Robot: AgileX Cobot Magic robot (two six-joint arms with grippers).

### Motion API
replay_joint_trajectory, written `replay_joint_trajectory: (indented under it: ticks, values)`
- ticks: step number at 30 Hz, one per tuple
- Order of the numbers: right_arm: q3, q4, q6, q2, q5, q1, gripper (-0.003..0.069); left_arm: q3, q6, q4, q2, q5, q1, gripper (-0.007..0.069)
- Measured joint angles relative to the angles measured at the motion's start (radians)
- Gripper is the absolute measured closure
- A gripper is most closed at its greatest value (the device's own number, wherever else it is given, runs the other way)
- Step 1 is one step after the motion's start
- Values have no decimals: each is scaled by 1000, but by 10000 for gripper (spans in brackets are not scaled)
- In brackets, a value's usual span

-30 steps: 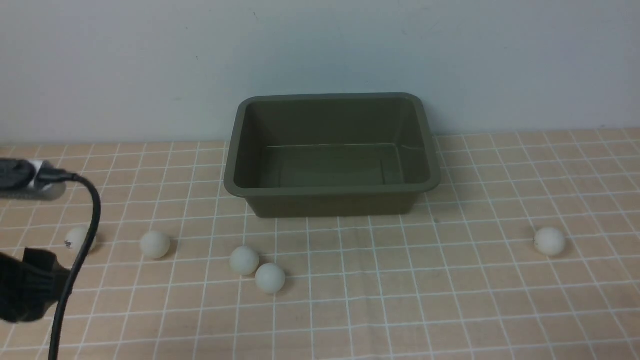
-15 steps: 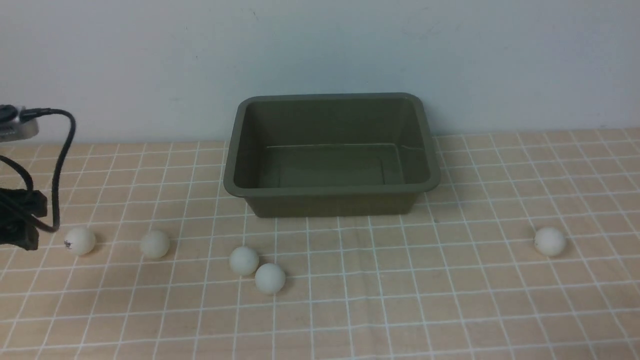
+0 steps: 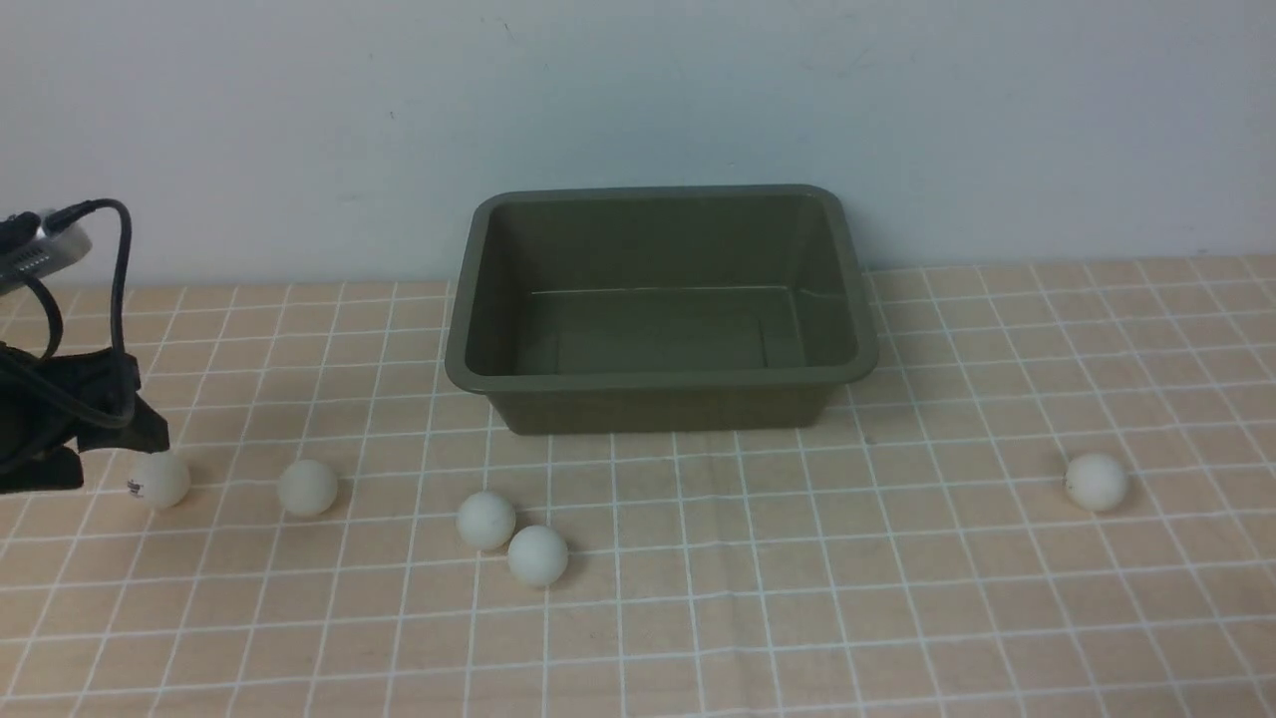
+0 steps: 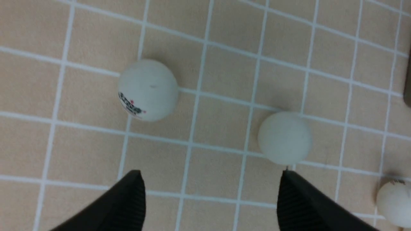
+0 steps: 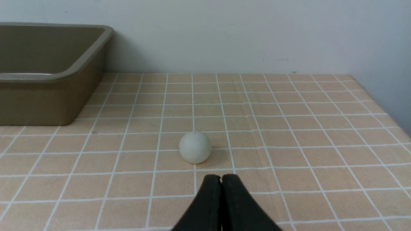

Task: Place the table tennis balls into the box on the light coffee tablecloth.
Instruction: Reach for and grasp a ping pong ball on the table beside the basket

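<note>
Over the last 1 second the left pincer (image 4: 211,179) has come down from the front-left corner and slid rightward. Its cable (image 3: 126,249) no longer crosses the marked ball (image 3: 159,479), and in the front view a dark finger now sits just above that ball. The 5 table tennis balls (image 3: 537,554) and the box (image 3: 658,382) have not shifted.

The left pincer's jaws stand wide apart and hold nothing. In the left wrist view the marked ball lies ahead of the tips, not between them, with a plain ball (image 3: 307,487) near it. 2 more lie close together in front of the box's left corner. The 5th ball (image 3: 1096,482) lies alone, well to the right, just ahead of the right pincer (image 5: 221,178), whose fingers are pressed together and empty.

The box sits on the light coffee tablecloth (image 3: 897,618), close to the wall (image 3: 638,90). Bare cloth runs wide in front of the box and between it and the lone ball. The tabletop's right edge (image 5: 374,104) shows beyond that ball.
</note>
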Motion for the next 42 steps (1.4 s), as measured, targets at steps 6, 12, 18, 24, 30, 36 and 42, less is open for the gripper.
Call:
replay_joint_trajectory:
  ticks: [6, 12, 18, 24, 30, 36, 42]
  values:
    - [0, 0, 0, 0, 0, 0, 678, -65, 17, 24, 33, -18, 0, 165]
    - [0, 0, 0, 0, 0, 0, 678, -167, 18, 48, 115, 8, 0, 165]
    - [0, 0, 0, 0, 0, 0, 678, -235, -1, 94, 207, 57, 0, 165]
    - [0, 0, 0, 0, 0, 0, 678, -291, -24, 139, 286, 94, 0, 165]
    - [0, 0, 0, 0, 0, 0, 678, -304, -26, 169, 329, 110, -28, 165]
    - [0, 0, 0, 0, 0, 0, 678, -304, -27, 204, 362, 110, -56, 165]
    - [0, 0, 0, 0, 0, 0, 678, -304, -33, 223, 363, 95, -58, 165]
